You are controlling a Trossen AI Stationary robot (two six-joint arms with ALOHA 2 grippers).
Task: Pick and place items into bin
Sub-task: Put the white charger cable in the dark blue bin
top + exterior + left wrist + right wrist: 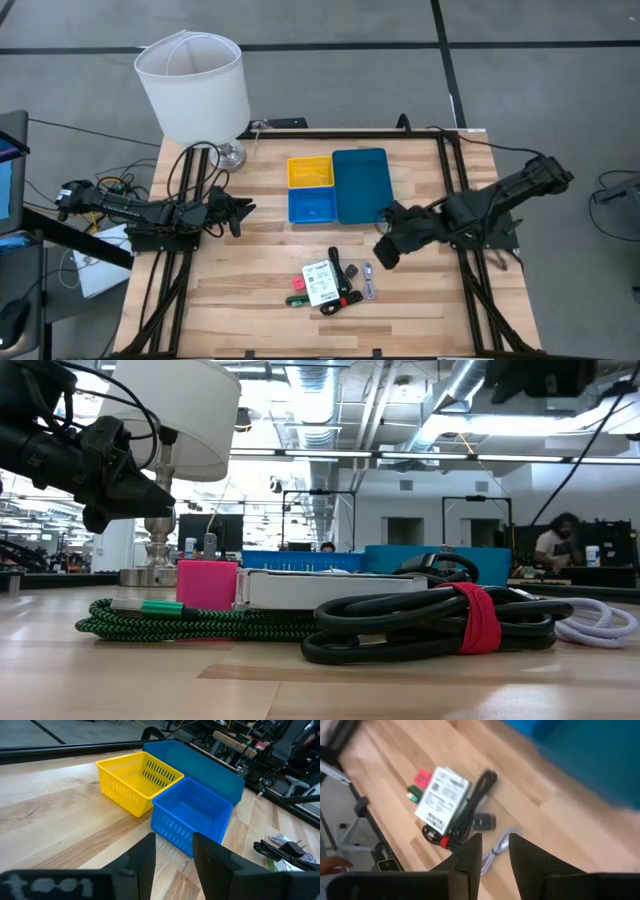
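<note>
The items lie in a cluster near the table's front middle: a white printed packet [320, 283] [442, 800], a coiled black cable with a red strap [342, 288] [420, 622], a pink piece [423, 777], a green piece [413, 795] and a thin grey cable [495, 854]. The bin set stands behind them: a yellow tray [310, 171], a blue tray [312, 206] and a teal tray [362, 185]. My right gripper [385, 250] is open and empty, above the table just right of the cluster. My left gripper [240, 210] is open and empty, left of the blue tray.
A white lampshade on a metal base [195, 85] stands at the table's far left corner. A black frame runs along the table's far edge and both sides [445, 160]. Bare wood lies between the bin set and the cluster [300, 245].
</note>
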